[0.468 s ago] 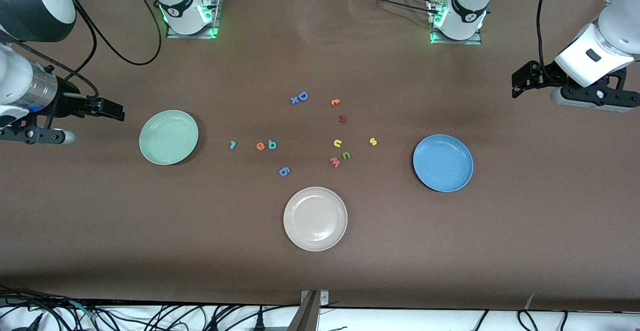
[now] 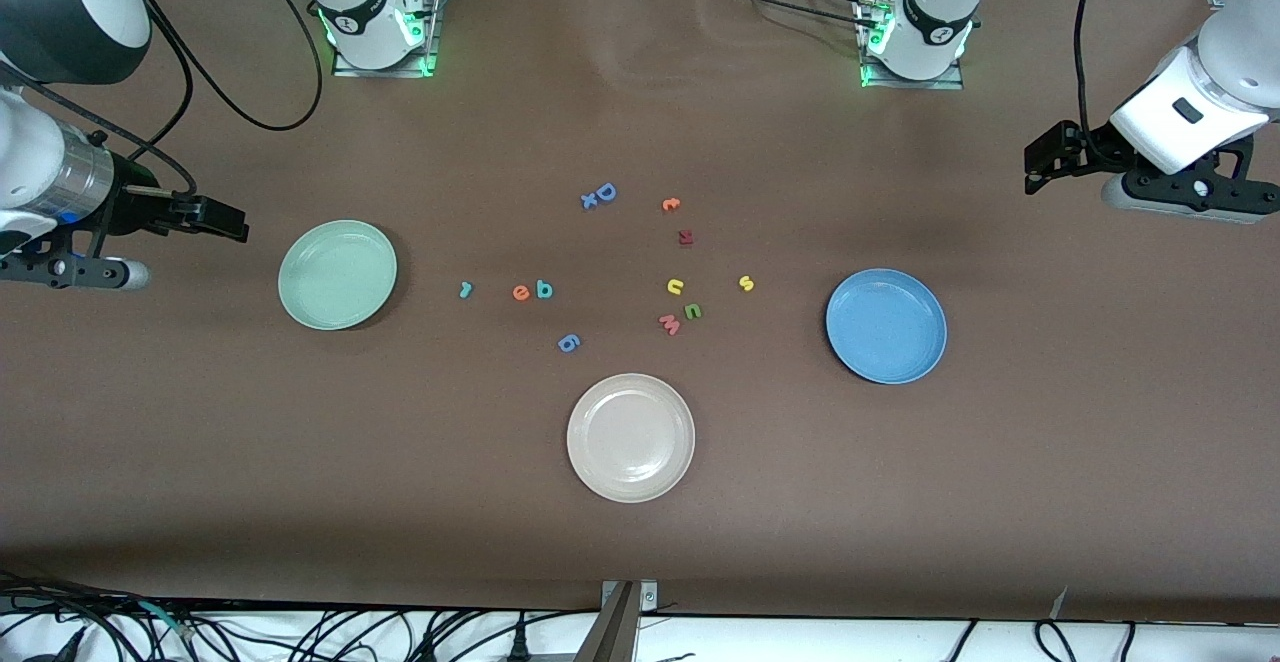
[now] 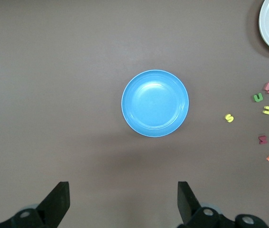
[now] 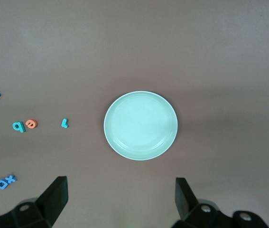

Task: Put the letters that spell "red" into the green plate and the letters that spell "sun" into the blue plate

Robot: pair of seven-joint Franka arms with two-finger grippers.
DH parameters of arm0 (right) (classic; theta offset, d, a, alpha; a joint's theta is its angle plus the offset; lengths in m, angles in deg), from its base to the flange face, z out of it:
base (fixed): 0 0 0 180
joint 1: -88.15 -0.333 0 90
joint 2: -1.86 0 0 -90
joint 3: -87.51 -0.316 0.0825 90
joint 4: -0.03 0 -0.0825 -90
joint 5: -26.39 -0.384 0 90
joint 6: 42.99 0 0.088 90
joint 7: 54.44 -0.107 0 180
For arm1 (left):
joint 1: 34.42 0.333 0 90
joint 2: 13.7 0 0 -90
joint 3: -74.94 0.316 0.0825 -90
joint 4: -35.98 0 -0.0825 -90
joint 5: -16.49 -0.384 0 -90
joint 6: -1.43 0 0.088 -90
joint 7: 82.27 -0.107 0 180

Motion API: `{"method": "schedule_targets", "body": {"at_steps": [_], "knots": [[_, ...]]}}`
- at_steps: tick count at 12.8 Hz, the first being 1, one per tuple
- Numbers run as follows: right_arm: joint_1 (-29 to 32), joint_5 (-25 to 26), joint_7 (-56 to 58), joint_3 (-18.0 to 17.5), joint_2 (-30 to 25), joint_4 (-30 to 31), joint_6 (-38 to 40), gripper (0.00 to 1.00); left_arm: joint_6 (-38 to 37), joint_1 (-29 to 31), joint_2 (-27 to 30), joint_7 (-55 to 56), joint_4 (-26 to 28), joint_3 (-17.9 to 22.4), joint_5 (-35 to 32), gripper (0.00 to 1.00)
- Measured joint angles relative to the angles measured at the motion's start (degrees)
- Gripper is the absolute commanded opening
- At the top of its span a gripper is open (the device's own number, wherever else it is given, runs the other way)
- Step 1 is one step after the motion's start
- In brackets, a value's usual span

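Note:
The green plate (image 2: 337,274) lies empty toward the right arm's end, the blue plate (image 2: 886,325) empty toward the left arm's end. Between them, on the table, lie the teal "r" (image 2: 465,289), orange "e" (image 2: 521,292) and teal "b" (image 2: 544,289) in a row. The yellow "u" (image 2: 675,287), olive "n" (image 2: 692,312) and yellow "s" (image 2: 746,283) lie closer to the blue plate. My right gripper (image 2: 215,217) hangs open beside the green plate (image 4: 140,125). My left gripper (image 2: 1045,157) hangs open, off past the blue plate (image 3: 155,103). Both hold nothing.
A beige-white plate (image 2: 630,437) sits nearest the front camera. Other foam pieces lie among the letters: a pink "w" (image 2: 669,323), a blue "6" (image 2: 569,343), a blue "D" (image 2: 605,192), an orange piece (image 2: 671,204) and a dark red piece (image 2: 685,237).

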Motion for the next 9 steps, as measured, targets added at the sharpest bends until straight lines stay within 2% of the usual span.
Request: {"method": "schedule_targets", "body": {"at_steps": [9], "knots": [[0.03, 0.01, 0.0, 0.0, 0.0, 0.0, 0.0, 1.0, -0.55, 0.01, 0.04, 0.0, 0.0, 0.0, 0.0, 1.0]]}}
